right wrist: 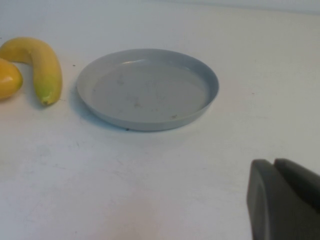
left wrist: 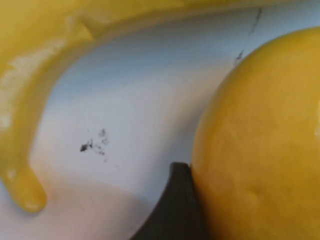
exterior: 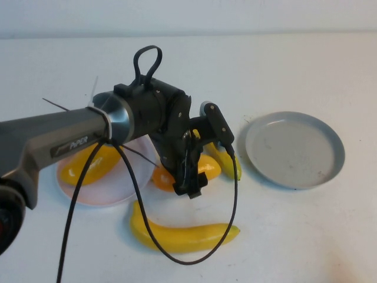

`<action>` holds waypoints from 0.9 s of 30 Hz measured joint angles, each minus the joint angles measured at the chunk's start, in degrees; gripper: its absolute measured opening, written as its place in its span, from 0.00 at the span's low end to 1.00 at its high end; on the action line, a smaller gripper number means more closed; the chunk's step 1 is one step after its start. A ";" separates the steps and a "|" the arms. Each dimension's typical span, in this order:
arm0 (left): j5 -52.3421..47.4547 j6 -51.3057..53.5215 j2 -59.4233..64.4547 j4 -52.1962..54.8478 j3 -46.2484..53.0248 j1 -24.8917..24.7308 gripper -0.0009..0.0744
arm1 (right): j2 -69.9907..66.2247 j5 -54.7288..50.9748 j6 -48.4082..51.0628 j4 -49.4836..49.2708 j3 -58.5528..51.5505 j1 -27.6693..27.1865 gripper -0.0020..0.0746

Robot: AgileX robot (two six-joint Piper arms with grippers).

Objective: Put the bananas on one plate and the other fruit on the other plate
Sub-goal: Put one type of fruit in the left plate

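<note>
My left gripper (exterior: 189,177) is down on an orange-yellow mango-like fruit (exterior: 207,167), which lies on the table just right of the pale pink plate (exterior: 118,184). In the left wrist view one dark finger (left wrist: 177,210) presses against this fruit (left wrist: 260,135). The second mango-like fruit (exterior: 88,165) lies on the pink plate. One banana (exterior: 182,236) lies on the table in front. The other banana (exterior: 227,160) lies behind the gripper, toward the empty grey plate (exterior: 294,148). My right gripper (right wrist: 282,200) is shut and empty, out of the high view, near the grey plate (right wrist: 150,87).
The left arm's black cable (exterior: 232,200) hangs over the front banana. The right wrist view also shows the far banana (right wrist: 42,65) and the end of the gripped fruit (right wrist: 7,77). A banana (left wrist: 30,100) curves past in the left wrist view.
</note>
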State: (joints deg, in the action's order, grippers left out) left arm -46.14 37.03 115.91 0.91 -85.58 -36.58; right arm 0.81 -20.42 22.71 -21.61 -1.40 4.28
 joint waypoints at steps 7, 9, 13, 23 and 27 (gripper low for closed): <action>-2.56 -7.65 -6.19 -0.58 0.00 -0.02 0.75 | 0.00 0.00 0.00 0.00 0.00 0.00 0.01; -4.52 -10.76 -7.92 -0.11 0.00 -0.02 0.75 | 0.00 0.00 0.00 0.00 0.00 0.00 0.01; -9.10 -18.29 -10.63 1.88 0.00 -0.02 0.75 | 0.00 0.00 0.00 0.00 0.00 -0.09 0.01; -15.95 -32.64 -11.72 10.52 0.00 1.60 0.75 | 0.00 0.00 0.00 0.00 0.00 -0.09 0.01; -16.06 -33.26 -11.72 9.81 0.00 5.10 0.75 | 0.00 0.00 0.00 0.00 0.00 -0.09 0.01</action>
State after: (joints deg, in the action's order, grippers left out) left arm -62.19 3.77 104.19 10.72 -85.58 -31.48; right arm 0.81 -20.42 22.71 -21.61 -1.40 4.19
